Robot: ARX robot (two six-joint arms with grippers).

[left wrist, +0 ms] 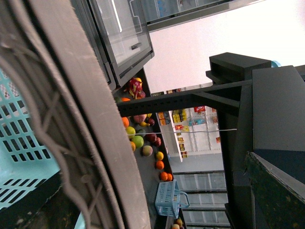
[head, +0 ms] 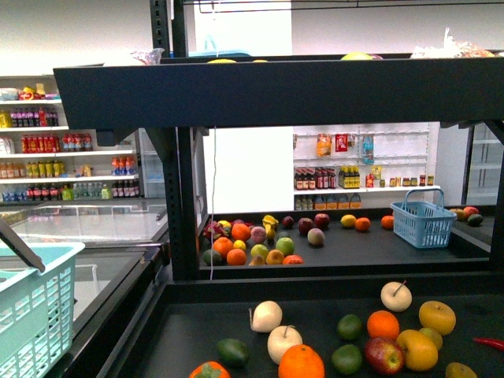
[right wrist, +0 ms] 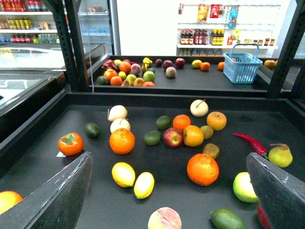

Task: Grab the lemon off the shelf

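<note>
Lemon (right wrist: 144,185) ahead of parted right gripper (right wrist: 167,157)

The front camera sits between the arms and looks level into the shelf (head: 181,197), with the near tray (head: 189,331) low in the frame. The right wrist camera faces the same way from closer and lower. It looks down between the fingers (right wrist: 57,191) of the right pincer (right wrist: 167,160) at the fruit (right wrist: 123,140) just ahead of it. The left wrist camera is rolled sideways, tight against a green basket (left wrist: 24,143) and a grey bar (left wrist: 81,109). All three catch the blue basket (head: 423,223) (left wrist: 169,198) (right wrist: 242,67), far beyond the pincer.
</note>
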